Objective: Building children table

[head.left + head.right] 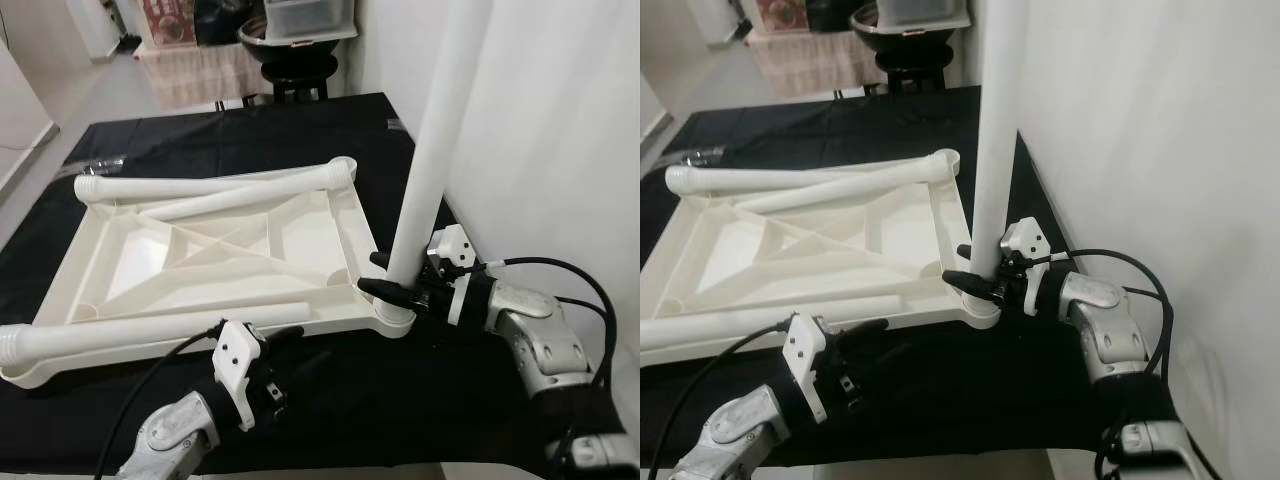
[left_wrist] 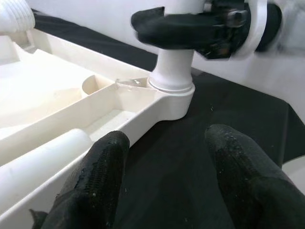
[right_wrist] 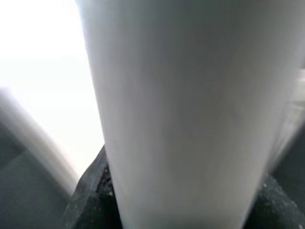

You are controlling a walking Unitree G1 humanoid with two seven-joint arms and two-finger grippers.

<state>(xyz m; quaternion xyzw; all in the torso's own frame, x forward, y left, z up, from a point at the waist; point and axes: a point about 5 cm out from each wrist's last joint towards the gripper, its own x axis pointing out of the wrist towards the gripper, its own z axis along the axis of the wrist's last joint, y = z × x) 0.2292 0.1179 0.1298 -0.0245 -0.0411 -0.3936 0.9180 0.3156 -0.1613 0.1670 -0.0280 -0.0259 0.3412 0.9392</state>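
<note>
So the white plastic children's table top (image 1: 210, 255) is lying upside down on the black-covered surface (image 1: 330, 390), ribs facing up, with its near right corner close to the surface's right edge. One tall white plastic tube leg (image 1: 425, 170) is standing upright in the socket at that near right corner, and the right pincer (image 1: 385, 275) is clamped around it low down, just above the socket collar. Three more white tube legs lie loose across the underside: one along the far edge (image 1: 215, 185), one slanting just inside it (image 1: 230, 200), and one along the near edge (image 1: 150, 335).

The left pincer (image 2: 167, 176) hovers just off the near edge with its fingers (image 2: 95, 176) spread apart and nothing between them, aimed toward the socket corner.

My guess on handling: this stuff looks like hollow moulded plastic, so light and stiff, but smooth and a bit slippery. A long leg gripped high would probably wobble, so grabbing low near the collar seems right. The top could slide on the cloth, so bracing its rim with the free pincer would likely help.
</note>
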